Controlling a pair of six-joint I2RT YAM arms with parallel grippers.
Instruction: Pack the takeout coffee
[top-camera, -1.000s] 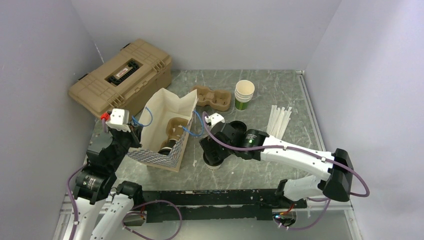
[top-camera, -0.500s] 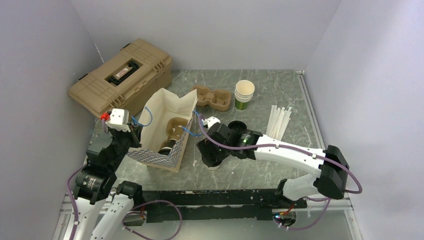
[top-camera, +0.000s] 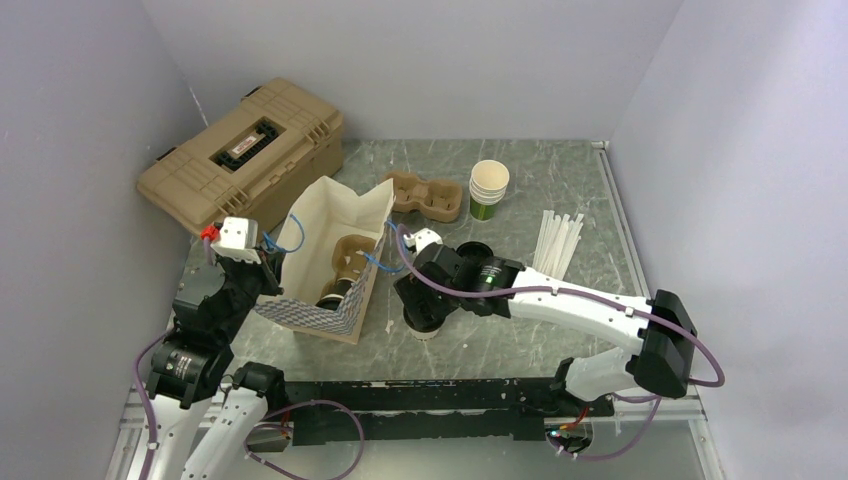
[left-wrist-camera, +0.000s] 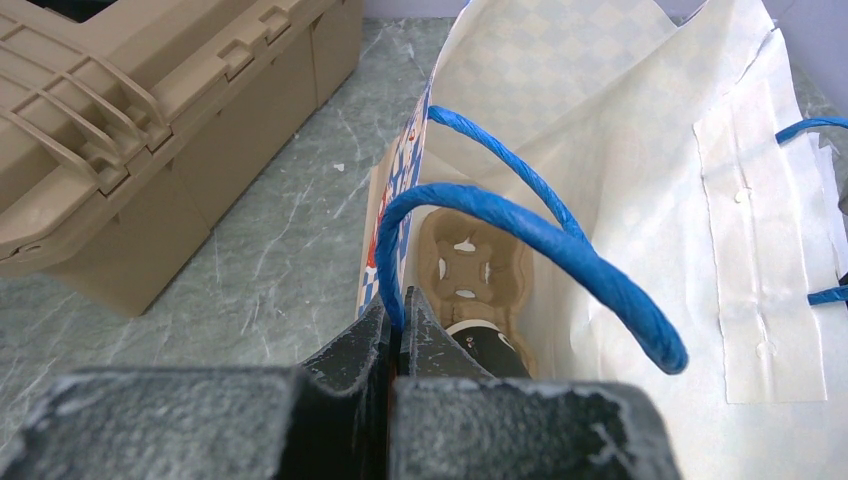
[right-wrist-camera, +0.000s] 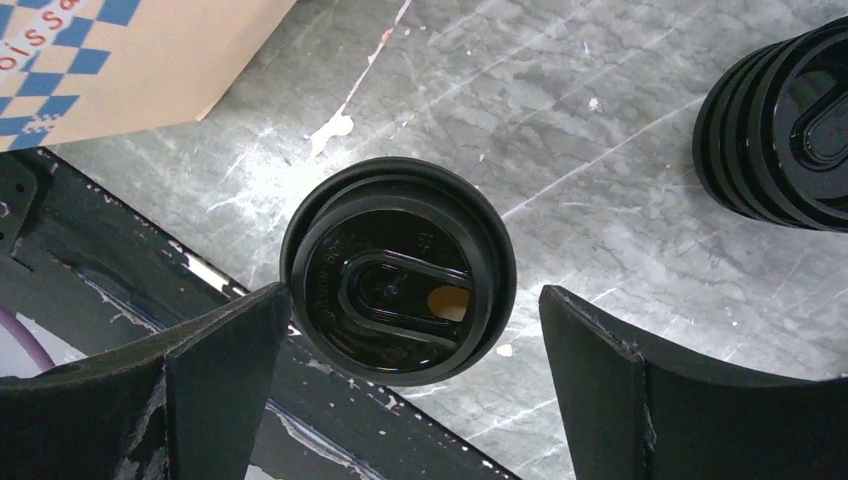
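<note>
right wrist view: fingers spread either side of the coffee, nothing gripped

the right gripper (right-wrist-camera: 415, 300) hangs over the coffee (right-wrist-camera: 397, 270). its two fingers are wide apart, with the black lid between them and a gap on each side; nothing is pinched. the cup stands upright on the table (right-wrist-camera: 600, 200) near the front edge, close to the paper bag (top-camera: 315, 315) but not touching it. judgement: this pose lines the jaws up for a grasp from both sides, so the step in hand is closing on the cup and lifting it.

the left gripper (left-wrist-camera: 393, 325) has its fingers pressed together on the bag's near rim, at the root of a blue handle (left-wrist-camera: 530, 235). judgement: this holds the mouth wide and the bag steady so the cup can go in. inside lies a cardboard carrier (left-wrist-camera: 468, 265) with one dark-lidded cup (left-wrist-camera: 492, 350) seated at its near end. the far end looks free, though i cannot see a pocket clearly.

surface: grey-green marbled slab, scuffed with white marks. also on it are a stack of lids (right-wrist-camera: 785, 130) near the coffee, a stack of bare cups (top-camera: 489, 188), a spare carrier (top-camera: 425, 195), straws (top-camera: 560, 240) and a tan toolbox (top-camera: 245, 150) at the back left. plain pale walls close in three sides
</note>
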